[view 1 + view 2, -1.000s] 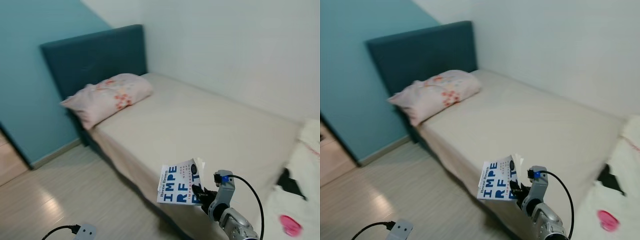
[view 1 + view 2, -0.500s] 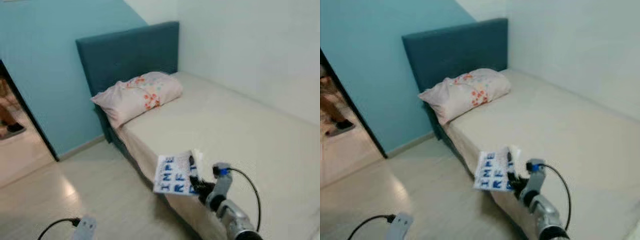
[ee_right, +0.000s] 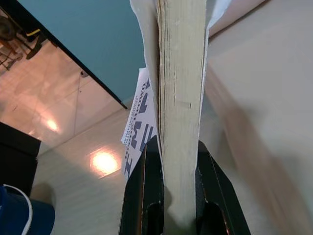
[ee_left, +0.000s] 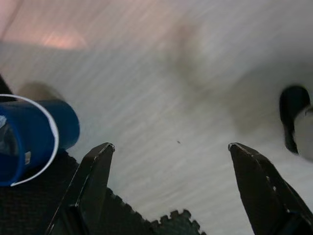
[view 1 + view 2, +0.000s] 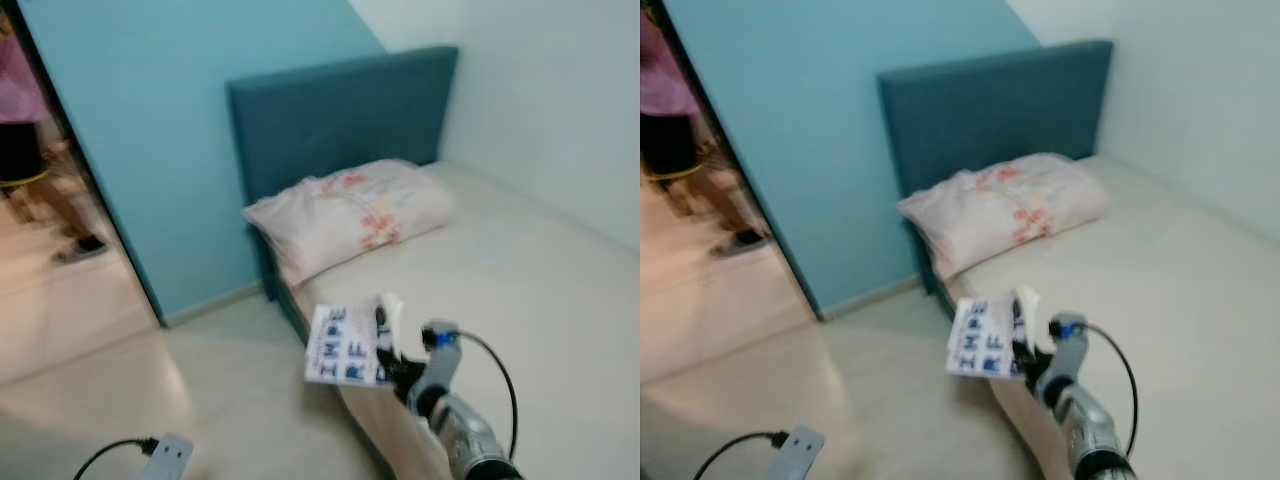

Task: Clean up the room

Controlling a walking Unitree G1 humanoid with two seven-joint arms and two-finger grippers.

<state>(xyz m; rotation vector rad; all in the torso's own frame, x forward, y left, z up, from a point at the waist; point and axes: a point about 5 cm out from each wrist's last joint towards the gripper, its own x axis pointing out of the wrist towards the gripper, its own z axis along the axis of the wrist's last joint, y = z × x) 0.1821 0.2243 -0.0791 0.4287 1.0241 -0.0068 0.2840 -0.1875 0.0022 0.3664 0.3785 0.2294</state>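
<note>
right gripper (image 3: 168, 205): its two black fingers are clamped on the lower edge of a thick paperback book with a white cover and blue block lettering (image 5: 345, 345), page block squeezed between them, loose cover flapping off to one side.
book position: held up in the air off the near side of the bed, above pale floor, touching nothing but the gripper.
left gripper (image 4: 171, 186): fingers spread wide apart and carrying nothing, hanging low over pale wood-look floor (image 4: 161, 88), with a blue cylindrical bin with a white handle (image 4: 29, 139) lying on a dark mat close by.
bed: beige mattress (image 5: 520, 300), dark teal padded headboard (image 5: 340, 115), a white pillow with pink floral print (image 5: 355, 210) resting against it.
surroundings: teal wall (image 5: 170, 120), open doorway at the robot's left with a person's legs (image 5: 45, 180) in the lit room beyond; views blurred.
step in hand: looks like carrying the book off to a proper resting place.
next move: needs a steady, firm grip and a shelf or desk found, none in sight yet; the loose cover could snag or slip.
</note>
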